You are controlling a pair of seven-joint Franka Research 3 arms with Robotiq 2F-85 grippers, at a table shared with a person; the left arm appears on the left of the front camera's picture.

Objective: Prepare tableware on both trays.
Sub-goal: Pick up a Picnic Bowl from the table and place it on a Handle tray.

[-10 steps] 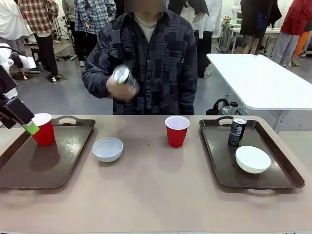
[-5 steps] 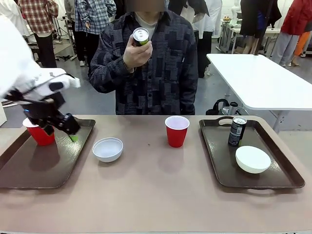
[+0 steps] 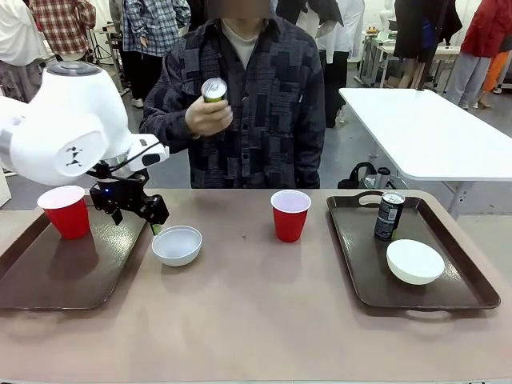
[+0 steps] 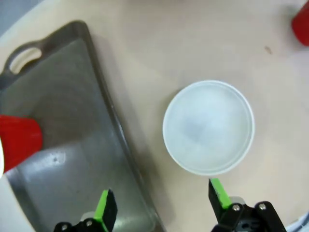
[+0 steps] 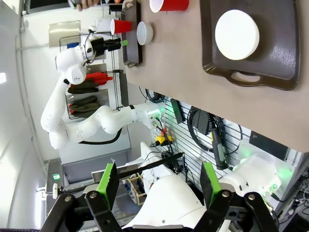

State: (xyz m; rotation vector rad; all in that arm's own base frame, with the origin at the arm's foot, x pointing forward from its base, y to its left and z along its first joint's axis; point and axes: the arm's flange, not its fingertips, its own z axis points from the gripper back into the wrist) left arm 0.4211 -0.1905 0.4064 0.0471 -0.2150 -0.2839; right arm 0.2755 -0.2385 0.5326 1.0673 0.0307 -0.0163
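My left gripper [image 3: 152,222] hangs open and empty over the right rim of the left tray [image 3: 48,280], just left of a white bowl [image 3: 177,245] on the bare table. In the left wrist view the gripper [image 4: 162,202] straddles the tray rim [image 4: 116,145], with the bowl [image 4: 208,126] ahead. A red cup [image 3: 66,212] stands upright at the tray's far left. Another red cup [image 3: 290,214] stands mid-table. The right tray [image 3: 460,280] holds a dark can [image 3: 390,215] and a white bowl [image 3: 415,261]. The person holds a second can [image 3: 213,90] at chest height. My right gripper [image 5: 158,180] is open, far off the table.
The person stands at the far side, behind the middle of the table. A white table [image 3: 432,132] stands at the back right. Bare tabletop lies between the two trays and along the near edge.
My left gripper let go of the red cup on the left tray and swung right to the tray's right rim beside the bowl. The person raised the can to chest height.
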